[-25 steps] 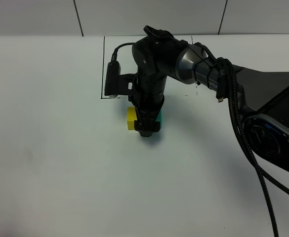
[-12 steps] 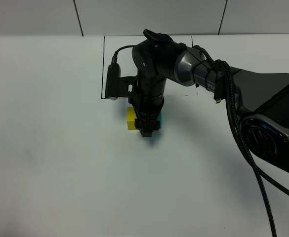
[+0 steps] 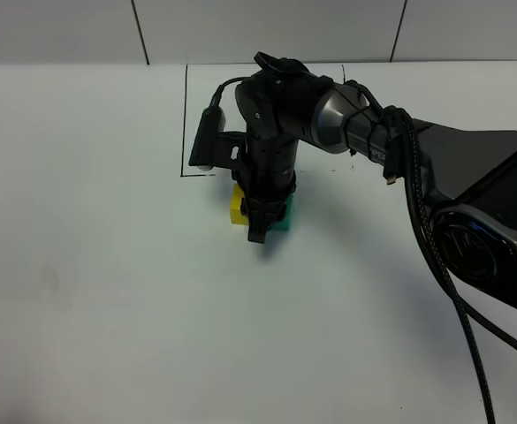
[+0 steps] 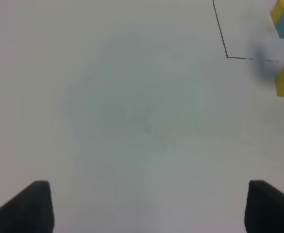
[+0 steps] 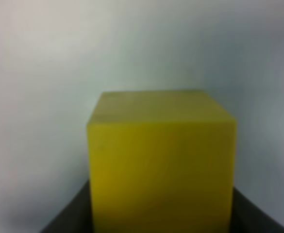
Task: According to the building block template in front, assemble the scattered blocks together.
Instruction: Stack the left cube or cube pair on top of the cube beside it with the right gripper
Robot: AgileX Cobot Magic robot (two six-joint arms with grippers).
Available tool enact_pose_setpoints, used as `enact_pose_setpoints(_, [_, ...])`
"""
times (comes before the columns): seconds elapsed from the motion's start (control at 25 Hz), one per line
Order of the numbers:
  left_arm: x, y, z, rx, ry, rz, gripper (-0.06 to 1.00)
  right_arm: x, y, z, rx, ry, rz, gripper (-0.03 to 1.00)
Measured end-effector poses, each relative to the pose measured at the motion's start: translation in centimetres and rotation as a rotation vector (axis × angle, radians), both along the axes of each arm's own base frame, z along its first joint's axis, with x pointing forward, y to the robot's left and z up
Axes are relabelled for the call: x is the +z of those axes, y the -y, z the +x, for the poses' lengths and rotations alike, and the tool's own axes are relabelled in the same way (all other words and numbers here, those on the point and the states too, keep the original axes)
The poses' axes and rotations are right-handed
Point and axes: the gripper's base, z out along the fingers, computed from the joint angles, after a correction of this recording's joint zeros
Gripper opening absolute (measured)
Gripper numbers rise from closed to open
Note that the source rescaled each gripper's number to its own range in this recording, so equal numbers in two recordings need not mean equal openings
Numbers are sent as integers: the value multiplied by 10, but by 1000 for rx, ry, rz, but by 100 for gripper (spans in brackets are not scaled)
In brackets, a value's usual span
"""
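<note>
Right gripper [image 3: 257, 231] clamped on green block [image 5: 161, 165]; left gripper [image 4: 144, 206] jaws apart, holding nothing.

Two blocks [image 3: 238, 206] side by side

The high camera looks down across the white table [image 3: 108, 309]; the left wrist view looks down on it from above; the right wrist view sits close against the yellow plastic cube [image 5: 161, 165], shared by all.
</note>
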Motion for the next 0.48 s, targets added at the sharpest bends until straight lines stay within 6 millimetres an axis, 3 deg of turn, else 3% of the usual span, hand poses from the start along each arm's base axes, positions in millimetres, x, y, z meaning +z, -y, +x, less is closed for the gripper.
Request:
enact_pose_setpoints(0.12, [0, 0, 0, 0, 0, 0, 74, 12, 2, -1, -185, -8, 22, 1])
enact_pose_setpoints(0.32, [0, 0, 0, 0, 0, 0, 74, 44, 6, -8, -711, -64, 121, 1])
enact_pose_setpoints(0.48, [0, 0, 0, 0, 0, 0, 74, 46, 5, -10, -1001, -113, 162, 1])
